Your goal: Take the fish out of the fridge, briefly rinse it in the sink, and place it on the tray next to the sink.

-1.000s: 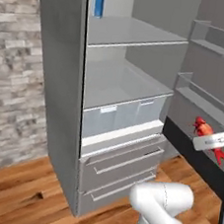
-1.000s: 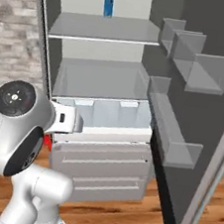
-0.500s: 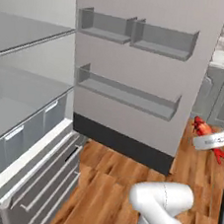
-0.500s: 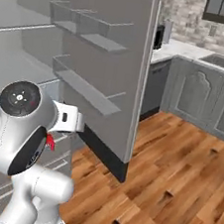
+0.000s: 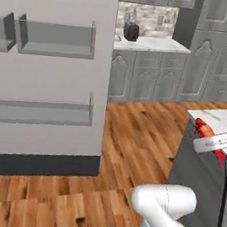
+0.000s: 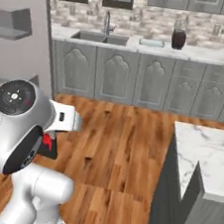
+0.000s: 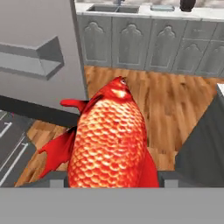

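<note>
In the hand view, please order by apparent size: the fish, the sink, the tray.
1. fish, largest, but it is nearest the camera.
2. sink, far off.
3. tray, smallest, equally far.

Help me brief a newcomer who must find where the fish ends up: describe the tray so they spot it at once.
Start at the long pale marble counter along the grey brick back wall. Find the dark double-basin sink under its tall curved grey faucet. Just right of it lies the flat pale bluish-grey tray, far lower and lighter than the dark rounded jar further right.
</note>
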### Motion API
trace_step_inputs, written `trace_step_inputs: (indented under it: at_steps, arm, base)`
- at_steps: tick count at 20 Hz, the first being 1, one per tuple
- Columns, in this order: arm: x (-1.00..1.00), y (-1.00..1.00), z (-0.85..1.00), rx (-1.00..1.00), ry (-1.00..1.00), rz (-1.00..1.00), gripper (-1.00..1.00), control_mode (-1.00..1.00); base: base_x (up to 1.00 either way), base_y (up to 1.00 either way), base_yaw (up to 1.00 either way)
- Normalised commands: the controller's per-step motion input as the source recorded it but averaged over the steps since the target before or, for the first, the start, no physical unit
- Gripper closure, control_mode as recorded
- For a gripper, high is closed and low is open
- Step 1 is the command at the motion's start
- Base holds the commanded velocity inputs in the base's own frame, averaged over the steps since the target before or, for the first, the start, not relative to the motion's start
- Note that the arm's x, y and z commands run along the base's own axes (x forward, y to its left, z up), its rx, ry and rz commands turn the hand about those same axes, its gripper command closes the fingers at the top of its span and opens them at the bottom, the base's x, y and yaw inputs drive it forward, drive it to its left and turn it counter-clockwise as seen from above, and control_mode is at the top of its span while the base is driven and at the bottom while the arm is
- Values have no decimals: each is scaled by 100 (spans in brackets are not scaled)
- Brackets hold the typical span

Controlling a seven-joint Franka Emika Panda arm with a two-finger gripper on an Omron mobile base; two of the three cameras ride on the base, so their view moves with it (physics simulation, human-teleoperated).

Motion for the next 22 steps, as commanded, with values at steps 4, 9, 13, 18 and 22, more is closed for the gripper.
trace_step_inputs:
  at_steps: [4, 9, 13, 18, 22]
  arm:
    - [0, 0, 0, 0, 0, 0, 100, 100]
    - [0, 0, 0, 0, 0, 0, 100, 100]
    - [0, 0, 0, 0, 0, 0, 100, 100]
    - [0, 0, 0, 0, 0, 0, 100, 100]
    - [0, 0, 0, 0, 0, 0, 100, 100]
  base:
    - [89, -89, -52]
    - [100, -55, -18]
    - [100, 39, 10]
    - [98, 83, 29]
    - [97, 49, 18]
